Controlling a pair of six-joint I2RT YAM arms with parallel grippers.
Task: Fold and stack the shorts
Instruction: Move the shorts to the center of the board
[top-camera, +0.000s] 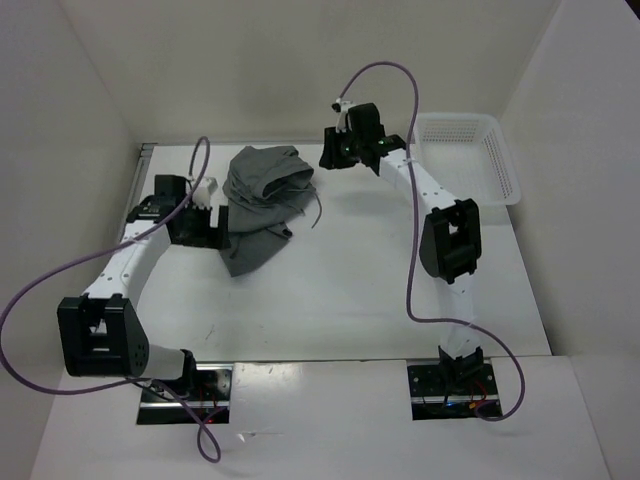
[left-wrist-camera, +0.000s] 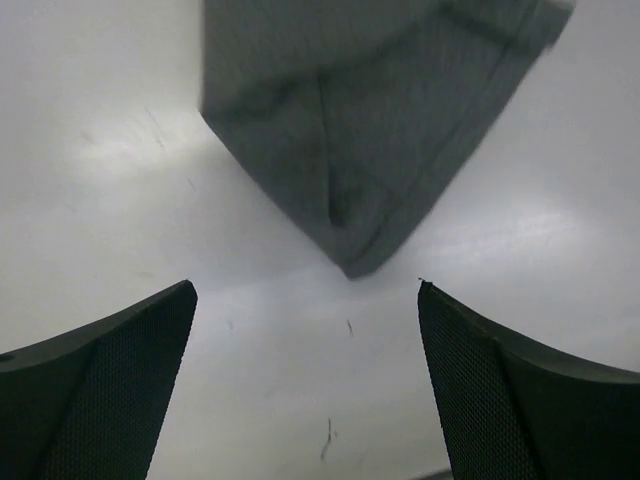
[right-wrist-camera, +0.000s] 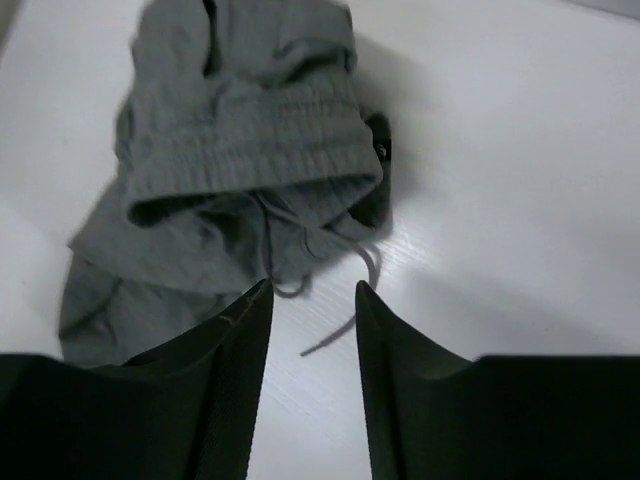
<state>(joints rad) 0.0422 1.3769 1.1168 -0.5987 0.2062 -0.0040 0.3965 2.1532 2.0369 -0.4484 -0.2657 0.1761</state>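
Top external view shows us the shorts (top-camera: 262, 205) lying as a rumpled grey heap toward the far left corner of the table (top-camera: 350, 300), between the two arms, with one leg trailing toward the near edge and the waistband (right-wrist-camera: 260, 140) end bunched toward the far edge. We judge the task to be at an early or middle stage: the fabric is doubled over itself, yet the layers sit crooked, the edges do not line up, and the thin drawstring (right-wrist-camera: 345, 255) straggles loose onto the bare surface. What seems left is flattening the heap, making clean folds and placing the result; we see no other pair to stack it on, and the white basket (top-camera: 505, 170) at the far right corner has nothing visible inside. The left gripper (left-wrist-camera: 305, 290) has its jaws spread wide and grips nothing; it hangs over the table just short of the corner of the trailing leg, not touching it. The right gripper (right-wrist-camera: 313, 290), near the middle of the far edge, has its jaws parted by a narrow gap with only bare table and the drawstring's end visible between them; it holds nothing and appears raised clear of the cloth.
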